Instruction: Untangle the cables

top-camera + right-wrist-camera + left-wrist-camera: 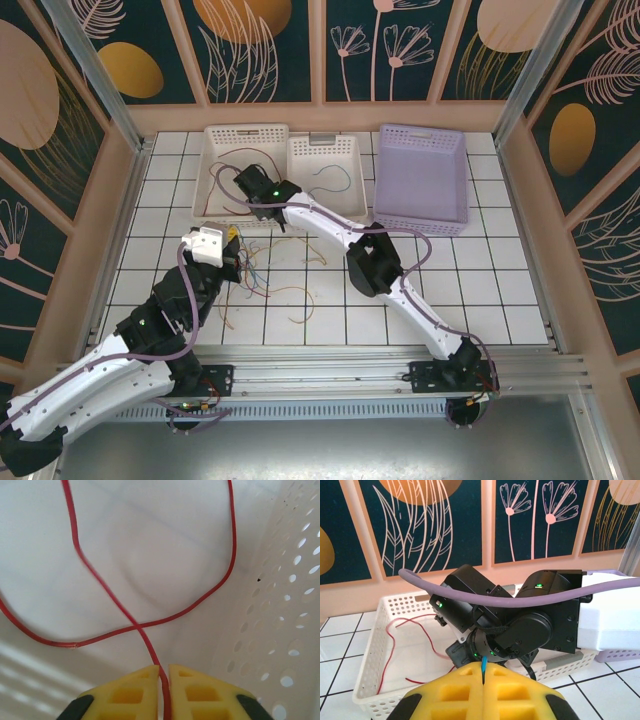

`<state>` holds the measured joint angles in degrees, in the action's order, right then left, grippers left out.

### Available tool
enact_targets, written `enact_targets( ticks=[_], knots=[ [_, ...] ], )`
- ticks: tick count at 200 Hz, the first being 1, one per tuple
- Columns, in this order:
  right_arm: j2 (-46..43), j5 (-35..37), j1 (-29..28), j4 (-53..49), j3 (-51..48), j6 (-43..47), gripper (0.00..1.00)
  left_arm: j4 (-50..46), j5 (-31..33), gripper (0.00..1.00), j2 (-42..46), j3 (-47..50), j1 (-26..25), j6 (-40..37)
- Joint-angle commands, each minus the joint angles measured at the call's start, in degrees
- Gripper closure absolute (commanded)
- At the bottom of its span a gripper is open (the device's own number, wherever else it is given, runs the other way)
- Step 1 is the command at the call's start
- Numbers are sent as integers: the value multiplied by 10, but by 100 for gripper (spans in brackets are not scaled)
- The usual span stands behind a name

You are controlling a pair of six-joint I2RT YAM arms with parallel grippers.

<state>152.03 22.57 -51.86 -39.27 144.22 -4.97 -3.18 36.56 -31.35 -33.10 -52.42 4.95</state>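
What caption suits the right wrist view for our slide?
Red cable loops over the white basket floor and passes into the right gripper.

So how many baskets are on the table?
3. One white basket at the back left with a red cable in it, a second white basket right beside it, and a purple basket to their right. None looks hidden.
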Motion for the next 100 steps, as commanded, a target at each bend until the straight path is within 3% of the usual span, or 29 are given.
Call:
enact_targets(
  ticks=[1,100],
  knots=[
    [-16,-16,-3,-15,19,-3,83,19,5,100,3,3,3,-1],
    [-77,-29,-3,-11,37,-5,51,19,6,100,4,3,4,-2]
  ],
)
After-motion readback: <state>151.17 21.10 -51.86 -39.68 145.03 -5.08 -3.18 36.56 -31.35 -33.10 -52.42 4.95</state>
